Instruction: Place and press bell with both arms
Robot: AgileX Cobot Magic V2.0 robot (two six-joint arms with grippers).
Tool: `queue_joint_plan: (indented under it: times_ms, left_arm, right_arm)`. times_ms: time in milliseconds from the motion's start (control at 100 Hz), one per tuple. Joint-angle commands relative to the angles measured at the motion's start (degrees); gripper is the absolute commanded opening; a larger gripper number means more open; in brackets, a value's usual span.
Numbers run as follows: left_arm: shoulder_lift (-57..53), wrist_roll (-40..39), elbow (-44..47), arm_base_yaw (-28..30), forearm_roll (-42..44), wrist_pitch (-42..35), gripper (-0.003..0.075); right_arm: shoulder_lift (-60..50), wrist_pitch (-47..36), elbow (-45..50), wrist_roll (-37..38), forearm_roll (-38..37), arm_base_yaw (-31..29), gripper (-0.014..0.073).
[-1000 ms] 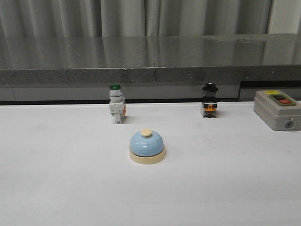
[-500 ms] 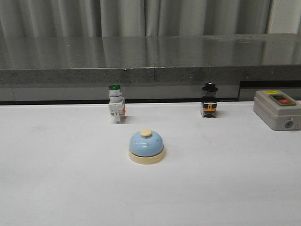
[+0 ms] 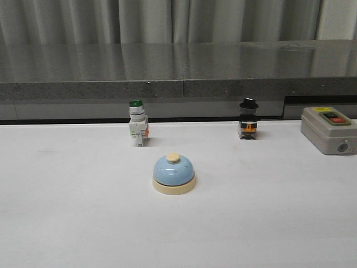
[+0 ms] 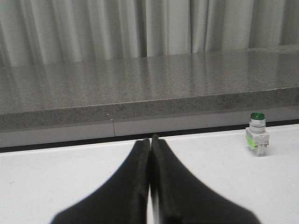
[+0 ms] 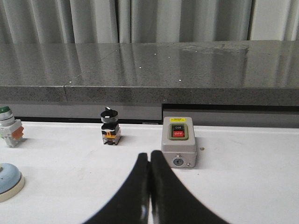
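Observation:
The light-blue bell (image 3: 174, 173) with a cream base and cream button stands upright in the middle of the white table (image 3: 67, 212). Its edge also shows in the right wrist view (image 5: 8, 181). No arm shows in the front view. My left gripper (image 4: 150, 140) is shut and empty, well above the table, with the bell out of its view. My right gripper (image 5: 150, 155) is shut and empty, well to the right of the bell, facing the grey box.
A green-capped white push-button switch (image 3: 137, 123) stands behind the bell to the left. A black-capped switch (image 3: 248, 119) stands back right. A grey box with red and green buttons (image 3: 329, 130) sits at the far right. A grey stone ledge (image 3: 178, 72) runs along the back.

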Motion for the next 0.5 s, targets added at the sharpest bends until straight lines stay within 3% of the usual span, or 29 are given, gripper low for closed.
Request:
queue_joint_plan:
  times_ms: [0,270,490]
  left_arm:
    - [-1.7,-0.4,2.4,0.1,0.0,-5.1,-0.0019]
    - [-1.7,-0.4,2.4,0.1,0.0,-5.1,-0.0020]
    - [-1.7,-0.4,2.4,0.1,0.0,-5.1,-0.0020]
  right_arm:
    - [-1.1,-4.8,-0.9,-0.2,-0.8,-0.4,-0.0060]
    - [-1.1,-9.8,-1.3,-0.1,-0.5,-0.4,-0.0060]
    - [3.9,-1.2,-9.7,1.8,2.8,-0.4,-0.0060]
